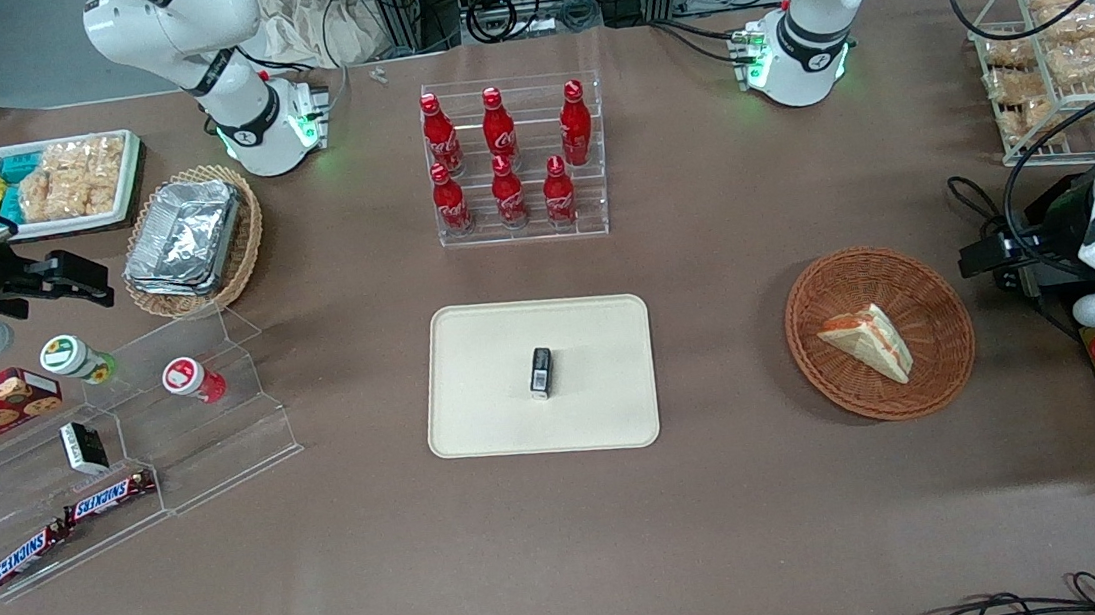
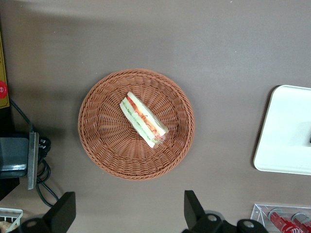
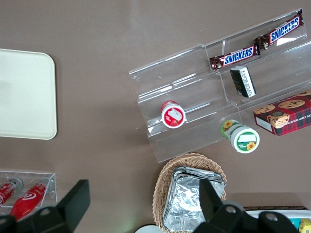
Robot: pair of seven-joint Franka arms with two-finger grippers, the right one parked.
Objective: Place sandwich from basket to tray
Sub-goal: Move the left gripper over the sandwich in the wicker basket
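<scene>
A: Since the sandwich [image 2: 144,119] lies in the basket [image 2: 104,150], what does the first move need?

B: A clean descent. The gripper [image 2: 127,213] hangs high above the table beside the basket, fingers spread wide with nothing between them, so I'd bring it over the wedge before lowering.

A: How should it close?

B: I'd turn the wrist so the fingers come down on the two flat bread faces, not on the pointed ends. The bread looks soft, so a light squeeze is probably enough; too hard and the filling may slide out.

A: And the basket rim?

B: It is low, but the sandwich sits a little off centre, so keep the fingers inside the weave.

A: Where does it go?

B: The tray [image 1: 478,425] lies well apart, toward the table's middle. A small black object [image 1: 541,371] sits near its centre, so I'd aim for a bare part beside it
</scene>
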